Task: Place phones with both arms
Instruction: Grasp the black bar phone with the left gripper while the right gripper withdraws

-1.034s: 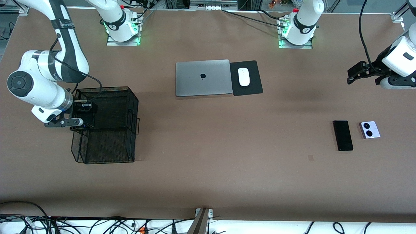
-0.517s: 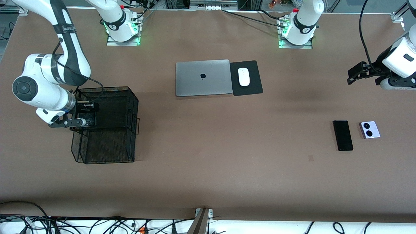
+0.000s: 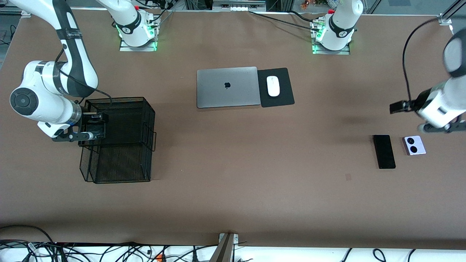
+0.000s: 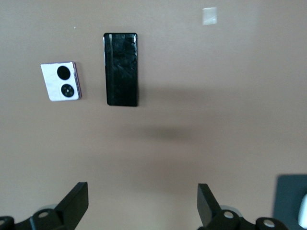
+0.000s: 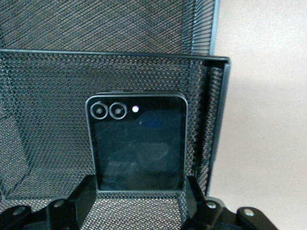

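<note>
Black flip phone in mesh basket, clearly visible only from right wrist.

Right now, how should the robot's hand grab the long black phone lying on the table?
Probably from straight above, pinching its two long edges near the middle. The long black phone lies flat on the table, so only its thin sides can be gripped. The left gripper, open, hangs nearby. Watch the lilac-white flip phone lying apart beside it.
</note>
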`<state>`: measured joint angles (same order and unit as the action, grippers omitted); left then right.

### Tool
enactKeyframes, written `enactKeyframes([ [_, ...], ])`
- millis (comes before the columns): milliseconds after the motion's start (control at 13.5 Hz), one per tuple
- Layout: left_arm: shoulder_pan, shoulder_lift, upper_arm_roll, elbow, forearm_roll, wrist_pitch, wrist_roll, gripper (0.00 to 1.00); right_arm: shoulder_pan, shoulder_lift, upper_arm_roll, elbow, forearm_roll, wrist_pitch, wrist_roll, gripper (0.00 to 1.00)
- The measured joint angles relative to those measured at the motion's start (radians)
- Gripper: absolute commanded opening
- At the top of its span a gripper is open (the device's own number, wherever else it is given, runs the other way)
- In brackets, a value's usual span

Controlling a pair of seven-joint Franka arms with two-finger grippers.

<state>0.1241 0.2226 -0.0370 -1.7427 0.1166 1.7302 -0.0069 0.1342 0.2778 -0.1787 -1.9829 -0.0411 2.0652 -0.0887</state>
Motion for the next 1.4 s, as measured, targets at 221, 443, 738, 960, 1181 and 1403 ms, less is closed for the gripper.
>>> enactKeyframes([
  [221, 0.043, 0.119, 0.001, 0.001, 0.007, 0.107, 0.007, 1.00, -0.003, -0.003, -0.004, 0.028, 0.004, -0.010, 0.000, 1.00],
  [443, 0.092, 0.232, 0.002, 0.001, 0.008, 0.224, 0.037, 1.00, -0.003, -0.011, -0.004, 0.116, 0.004, -0.112, 0.001, 1.00],
  [738, 0.136, 0.354, 0.003, 0.004, 0.008, 0.406, 0.126, 1.00, -0.001, -0.036, 0.019, 0.270, 0.004, -0.278, 0.013, 1.00],
  [960, 0.158, 0.428, 0.003, 0.006, 0.008, 0.532, 0.183, 1.00, -0.021, -0.051, 0.055, 0.339, 0.004, -0.355, 0.019, 1.00],
  [1181, 0.166, 0.471, 0.002, 0.008, 0.008, 0.577, 0.195, 1.00, -0.104, -0.083, 0.140, 0.353, 0.004, -0.379, 0.019, 1.00],
  [1403, 0.166, 0.480, -0.001, 0.009, 0.008, 0.584, 0.197, 0.39, -0.177, -0.118, 0.219, 0.354, 0.004, -0.386, 0.044, 1.00],
])
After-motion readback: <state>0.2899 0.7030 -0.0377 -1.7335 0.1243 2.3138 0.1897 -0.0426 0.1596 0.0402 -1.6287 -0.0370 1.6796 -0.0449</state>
